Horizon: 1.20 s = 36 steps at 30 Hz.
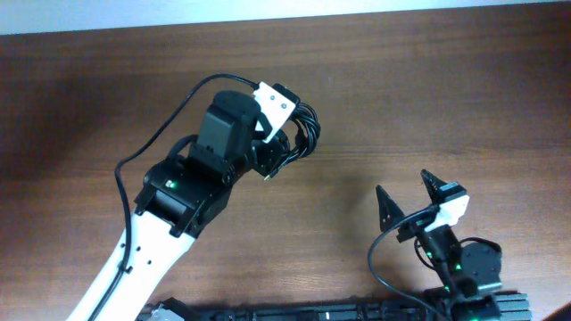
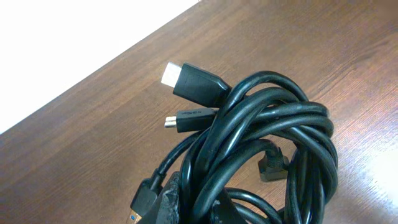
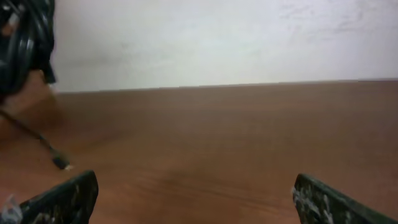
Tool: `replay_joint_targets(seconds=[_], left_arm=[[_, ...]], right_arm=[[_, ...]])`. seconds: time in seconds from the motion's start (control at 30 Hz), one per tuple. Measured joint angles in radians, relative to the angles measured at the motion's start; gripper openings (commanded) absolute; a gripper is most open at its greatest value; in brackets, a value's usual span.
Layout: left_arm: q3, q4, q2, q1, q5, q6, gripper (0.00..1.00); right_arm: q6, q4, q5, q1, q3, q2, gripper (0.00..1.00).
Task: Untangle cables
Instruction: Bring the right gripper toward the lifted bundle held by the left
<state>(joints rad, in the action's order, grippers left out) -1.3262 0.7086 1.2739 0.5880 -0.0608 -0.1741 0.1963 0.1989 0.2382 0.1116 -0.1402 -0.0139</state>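
The cables (image 2: 267,143), a glossy black rubbery coil with a flat, metal-tipped plug (image 2: 196,83) poking out, are at the far middle of the wooden counter (image 1: 428,80). The left fingers (image 1: 275,147), mostly hidden, seem clamped on the bundle, while the right fingers (image 3: 65,196) are spread wide and hold nothing. Tugging one stiff loop could cinch the tangle tighter, or the slick cords could slip free

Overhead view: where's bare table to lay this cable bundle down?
Bare table spans the far right, beyond the cables, and the middle strip between them and the open right gripper. The far-left corner is bare too. Crowded: around the left arm and the near edge.
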Motion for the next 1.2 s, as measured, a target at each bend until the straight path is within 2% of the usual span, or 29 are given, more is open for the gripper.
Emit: replay_joint_targets(seconds=[0.23,0.6,0.83,1.2], left_arm=[[0.0,-0.05,-0.001,0.0,0.011,0.011,0.0],[0.0,-0.145,-0.001,0.0,0.22,0.009,0.0],[0.0,-0.192,-0.001,0.0,0.387,-0.04,0.0],[0.0,-0.197,-0.001,-0.002,0.57,-0.082,0.0]], right_arm=[[0.04,0.359,0.009,0.0,-0.287,-0.053,0.99],[0.04,0.675,0.046,0.0,-0.743,-0.491,0.99],[0.041,0.684,0.179,0.0,-0.893,-0.737,0.99],[0.04,0.589,0.205,0.0,-0.901,-0.784,0.99]])
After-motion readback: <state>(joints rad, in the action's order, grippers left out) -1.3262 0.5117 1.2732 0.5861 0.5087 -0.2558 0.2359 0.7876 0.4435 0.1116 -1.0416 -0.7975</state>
